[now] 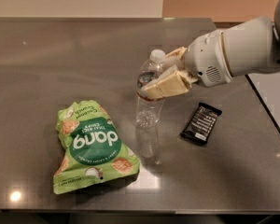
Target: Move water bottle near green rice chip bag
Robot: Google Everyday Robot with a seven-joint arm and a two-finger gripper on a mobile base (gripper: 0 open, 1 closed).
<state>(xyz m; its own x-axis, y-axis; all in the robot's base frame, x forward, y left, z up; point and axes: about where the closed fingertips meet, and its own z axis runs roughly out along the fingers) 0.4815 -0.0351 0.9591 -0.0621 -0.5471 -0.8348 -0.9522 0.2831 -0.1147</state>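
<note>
Right, the gripper (pixel 157 73) is clamped on the water bottle (pixel 147 108). Its tan fingers (pixel 167 84) pinch the label band just under the shoulder, one in front and one behind. The bottle is to the right of the green rice chip bag (pixel 92 143) as I see it, near the bag's upper right corner but not touching it. It leans a little, cap tipped away from the bag. Whether its base rests on the bench (pixel 60 55) or hangs just above it, I cannot tell (the reflection below muddies that).

My worry is the thin ribbed plastic. A grip that high on a light bottle may let it swing or slip, and a tilted release could topple it onto the bag. Carrying it too far toward the bag would shove the crinkled pouch along. The black wrapped bar (pixel 200 123) lies farther from the bag than the bottle does, out of the way.
</note>
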